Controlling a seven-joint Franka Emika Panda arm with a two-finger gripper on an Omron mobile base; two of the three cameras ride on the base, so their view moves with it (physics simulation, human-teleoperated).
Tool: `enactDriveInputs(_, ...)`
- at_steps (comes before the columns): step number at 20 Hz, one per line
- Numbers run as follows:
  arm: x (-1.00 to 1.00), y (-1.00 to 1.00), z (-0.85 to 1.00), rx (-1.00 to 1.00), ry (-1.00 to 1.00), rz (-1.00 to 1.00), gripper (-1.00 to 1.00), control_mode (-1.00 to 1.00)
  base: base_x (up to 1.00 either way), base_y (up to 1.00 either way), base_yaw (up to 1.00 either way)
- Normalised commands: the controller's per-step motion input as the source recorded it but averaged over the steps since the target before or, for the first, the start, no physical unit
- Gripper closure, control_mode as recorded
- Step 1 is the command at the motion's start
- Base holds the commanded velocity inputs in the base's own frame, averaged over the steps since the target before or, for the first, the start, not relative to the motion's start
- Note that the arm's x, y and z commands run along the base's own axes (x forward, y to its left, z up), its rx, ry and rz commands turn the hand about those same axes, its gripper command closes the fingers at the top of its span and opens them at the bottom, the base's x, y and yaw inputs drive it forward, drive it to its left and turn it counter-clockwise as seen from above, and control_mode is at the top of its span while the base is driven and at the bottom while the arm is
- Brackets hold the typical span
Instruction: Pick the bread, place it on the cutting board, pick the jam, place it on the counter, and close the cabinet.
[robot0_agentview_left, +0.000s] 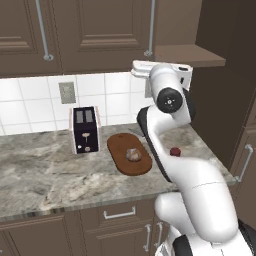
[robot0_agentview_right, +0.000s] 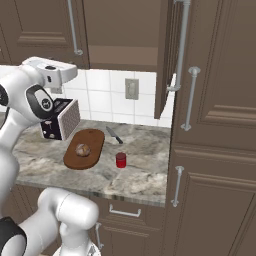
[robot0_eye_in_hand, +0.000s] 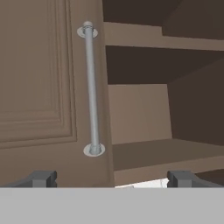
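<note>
The bread (robot0_agentview_left: 133, 155) lies on the oval cutting board (robot0_agentview_left: 118, 144), right of the toaster; from the right base view the bread (robot0_agentview_right: 83, 149) sits mid-board (robot0_agentview_right: 95, 137). The red jam (robot0_agentview_left: 174, 151) stands on the counter (robot0_agentview_left: 40, 170), just right of the board, and appears as the jar (robot0_agentview_right: 120, 160) in the other view. My gripper (robot0_eye_in_hand: 112, 179) is open and holds nothing, raised high in front of the wall cabinet (robot0_eye_in_hand: 144, 109). That cabinet stands open, its bare shelves showing beside a closed door with a bar handle (robot0_eye_in_hand: 91, 87). Its open door (robot0_agentview_right: 167, 60) juts out edge-on.
A dark toaster (robot0_agentview_left: 84, 130) stands at the back of the counter by the tiled wall. A knife (robot0_agentview_right: 114, 135) lies behind the jam. A tall cabinet (robot0_agentview_right: 220, 125) with vertical handles bounds the counter on the right. Drawers (robot0_agentview_left: 119, 214) run below the counter edge.
</note>
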Motion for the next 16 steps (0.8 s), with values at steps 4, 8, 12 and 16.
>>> enactDriveInputs(4, -0.31, -0.1, 0.05, 0.0, 0.0, 0.0, -1.0, -1.0, 0.0, 0.0, 0.0)
enactDriveInputs(8, -0.3, -0.14, 0.0, 0.0, 0.0, 0.01, -1.0, -1.0, 0.0, 0.0, 0.0)
enactDriveInputs(12, -0.29, -0.2, 0.0, 0.0, 0.0, 0.02, -1.0, -1.0, 0.0, 0.0, 0.0)
enactDriveInputs(16, -0.22, -0.23, 0.0, 0.0, 0.0, 0.03, -1.0, -1.0, 0.0, 0.0, 0.0)
